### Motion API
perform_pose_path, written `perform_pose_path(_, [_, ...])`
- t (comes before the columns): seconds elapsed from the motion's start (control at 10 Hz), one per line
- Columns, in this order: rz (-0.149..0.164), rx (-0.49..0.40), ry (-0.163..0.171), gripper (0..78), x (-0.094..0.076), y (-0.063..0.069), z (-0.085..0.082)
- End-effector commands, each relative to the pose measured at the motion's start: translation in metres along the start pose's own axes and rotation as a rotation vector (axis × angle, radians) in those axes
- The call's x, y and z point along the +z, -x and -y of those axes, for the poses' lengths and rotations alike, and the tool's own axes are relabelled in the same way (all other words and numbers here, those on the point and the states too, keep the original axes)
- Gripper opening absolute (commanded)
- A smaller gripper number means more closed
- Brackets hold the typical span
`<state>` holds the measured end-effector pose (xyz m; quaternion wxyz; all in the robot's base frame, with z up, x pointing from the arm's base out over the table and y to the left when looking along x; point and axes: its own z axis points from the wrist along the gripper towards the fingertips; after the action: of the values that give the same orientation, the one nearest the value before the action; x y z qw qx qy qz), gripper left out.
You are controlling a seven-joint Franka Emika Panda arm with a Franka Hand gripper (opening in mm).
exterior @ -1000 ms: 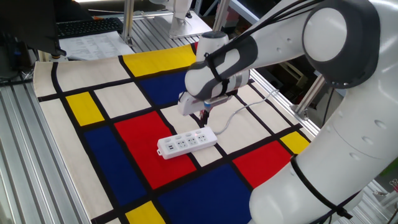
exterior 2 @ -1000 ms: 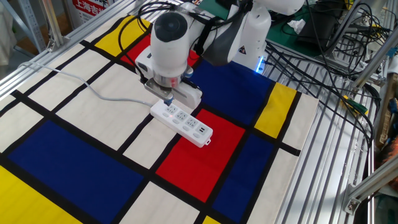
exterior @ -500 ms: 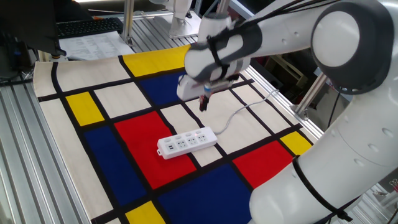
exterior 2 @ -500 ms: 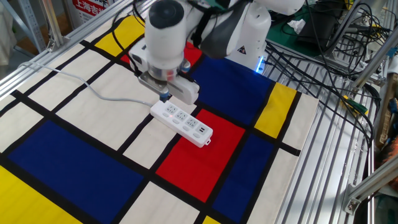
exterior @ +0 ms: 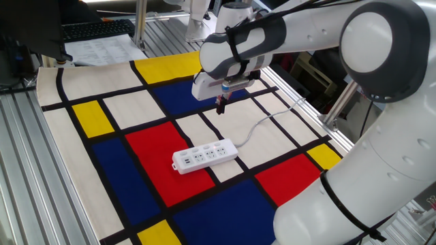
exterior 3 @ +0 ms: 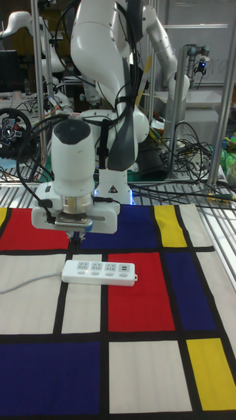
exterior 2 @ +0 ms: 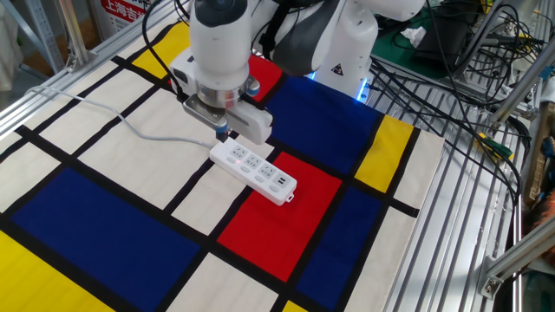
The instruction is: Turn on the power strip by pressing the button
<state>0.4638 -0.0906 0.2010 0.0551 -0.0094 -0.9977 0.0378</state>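
Note:
The white power strip (exterior: 204, 156) lies flat across a red and a white patch of the mat, also seen in the other fixed view (exterior 2: 254, 172) and the tall view (exterior 3: 99, 270). Its thin white cord (exterior: 267, 120) runs off from one end. The button at that cord end is small but visible. My gripper (exterior: 220, 107) (exterior 2: 223, 134) hangs in the air above and just beyond the cord end, clear of the strip (exterior 3: 75, 244). Its dark fingertips are pressed together into one narrow tip and hold nothing.
The strip rests on a mat (exterior: 109, 197) of red, blue, yellow and white blocks with black lines. Metal slat rails (exterior 2: 451, 217) border it. A keyboard and papers (exterior: 95, 30) lie at the far edge, and cables (exterior 2: 451, 78) trail beside the robot base.
The gripper has lifted off the strip's cord end and drawn up and back from it. The power strip has not moved.

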Motion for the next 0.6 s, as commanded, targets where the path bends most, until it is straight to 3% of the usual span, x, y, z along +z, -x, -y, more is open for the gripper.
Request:
perform_pose_path(0.1, [0.003,-0.008,0.013,0.0,-0.0204,0.0129,-0.0036])
perform_pose_path(0.4, [-0.007,-0.016,0.012,0.0,-0.0263,0.0153,-0.0066])
perform_pose_path(0.6, [-0.007,0.000,0.049,0.0,-0.0205,0.0193,-0.0127])
